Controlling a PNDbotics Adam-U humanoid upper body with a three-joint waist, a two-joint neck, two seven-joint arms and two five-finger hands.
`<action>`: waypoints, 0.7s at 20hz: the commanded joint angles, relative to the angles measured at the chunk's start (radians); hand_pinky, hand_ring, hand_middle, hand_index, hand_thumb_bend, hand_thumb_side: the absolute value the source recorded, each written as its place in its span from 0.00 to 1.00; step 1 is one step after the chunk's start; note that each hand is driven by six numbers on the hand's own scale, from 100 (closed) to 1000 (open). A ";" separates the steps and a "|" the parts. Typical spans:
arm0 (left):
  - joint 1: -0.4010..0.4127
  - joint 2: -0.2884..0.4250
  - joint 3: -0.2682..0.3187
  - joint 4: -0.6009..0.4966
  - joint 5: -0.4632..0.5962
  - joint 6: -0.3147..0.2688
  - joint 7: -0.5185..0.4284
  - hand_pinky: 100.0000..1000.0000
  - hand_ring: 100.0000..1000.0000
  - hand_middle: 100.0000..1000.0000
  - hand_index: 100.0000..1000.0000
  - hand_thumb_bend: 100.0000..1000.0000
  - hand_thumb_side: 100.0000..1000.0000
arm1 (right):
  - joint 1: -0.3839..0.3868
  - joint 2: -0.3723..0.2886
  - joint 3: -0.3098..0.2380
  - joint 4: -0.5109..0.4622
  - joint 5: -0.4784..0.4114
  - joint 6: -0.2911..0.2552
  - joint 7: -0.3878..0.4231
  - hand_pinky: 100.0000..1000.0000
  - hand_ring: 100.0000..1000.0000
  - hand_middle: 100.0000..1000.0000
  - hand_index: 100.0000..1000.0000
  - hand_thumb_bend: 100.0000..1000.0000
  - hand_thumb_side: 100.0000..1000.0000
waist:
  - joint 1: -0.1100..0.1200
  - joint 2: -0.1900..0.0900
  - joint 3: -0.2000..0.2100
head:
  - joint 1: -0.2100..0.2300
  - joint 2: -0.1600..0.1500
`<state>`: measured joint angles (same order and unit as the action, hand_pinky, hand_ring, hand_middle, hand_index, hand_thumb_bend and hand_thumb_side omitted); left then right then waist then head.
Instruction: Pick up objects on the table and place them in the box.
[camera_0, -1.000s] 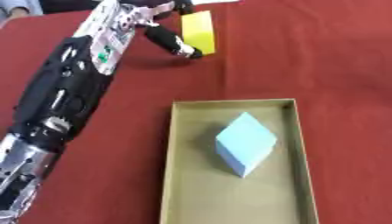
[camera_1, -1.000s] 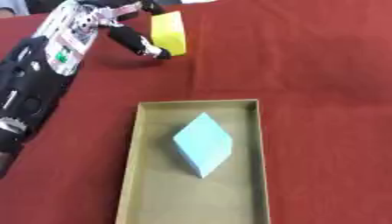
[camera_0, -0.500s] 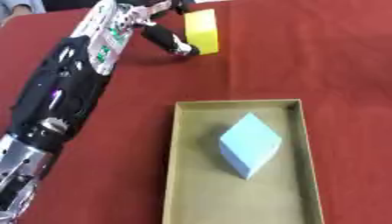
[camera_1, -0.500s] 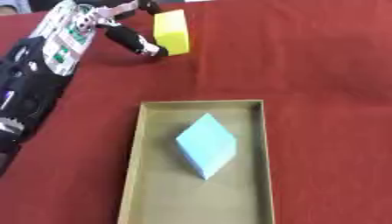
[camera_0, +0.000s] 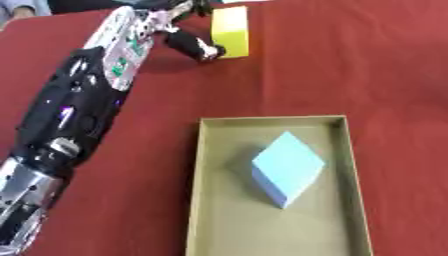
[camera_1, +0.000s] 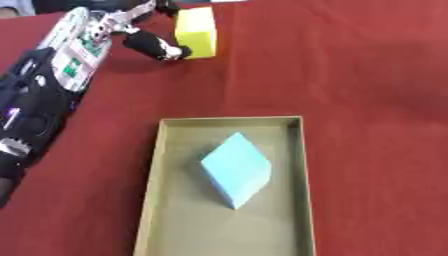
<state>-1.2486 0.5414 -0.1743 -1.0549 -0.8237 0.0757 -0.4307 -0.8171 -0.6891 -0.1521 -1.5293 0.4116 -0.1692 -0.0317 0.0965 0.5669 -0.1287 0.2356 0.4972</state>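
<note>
A yellow block (camera_0: 230, 29) lies on the red tablecloth at the far edge. My left arm reaches up from the lower left, and its hand (camera_0: 185, 36) is at the block's left side. The thumb (camera_0: 199, 48) presses the block's near left corner but the hand is open, not shut on it. Closer to me lies an olive cardboard box (camera_0: 203, 195) holding a light blue block (camera_0: 286, 168) turned corner-on. My right hand shows in neither view.
Red cloth (camera_1: 367, 75) covers the table around the box and to the right of the yellow block. A person's sleeve (camera_0: 19, 8) shows at the far left corner, away from the objects.
The left hand and the yellow block have shifted slightly away from the box. The blue block in the box has not moved.
</note>
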 joint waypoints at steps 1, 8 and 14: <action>-0.024 0.016 0.010 -0.005 0.011 -0.015 0.001 0.90 0.92 0.79 0.90 0.47 0.43 | -0.007 -0.033 -0.013 -0.008 -0.007 0.000 0.003 0.70 0.66 0.53 0.79 0.00 0.91 | -0.010 -0.024 0.001 | 0.005 -0.015; -0.034 0.031 0.012 -0.016 0.001 -0.054 -0.027 0.94 0.96 0.82 0.93 0.64 0.45 | -0.004 -0.032 -0.014 -0.008 -0.011 -0.007 0.011 0.70 0.66 0.53 0.79 0.00 0.92 | -0.009 -0.021 0.006 | 0.007 -0.017; -0.038 0.034 0.016 -0.025 0.025 -0.088 -0.025 0.93 0.95 0.81 0.92 0.61 0.44 | -0.002 -0.029 -0.016 -0.010 -0.013 -0.007 0.014 0.70 0.66 0.52 0.79 0.00 0.92 | -0.010 -0.017 0.009 | 0.015 -0.023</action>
<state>-1.2598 0.5390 -0.1738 -1.0584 -0.8074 -0.0022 -0.4553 -0.8090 -0.6891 -0.1543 -1.5290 0.4055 -0.1754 -0.0185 0.0961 0.5754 -0.1216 0.2448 0.4897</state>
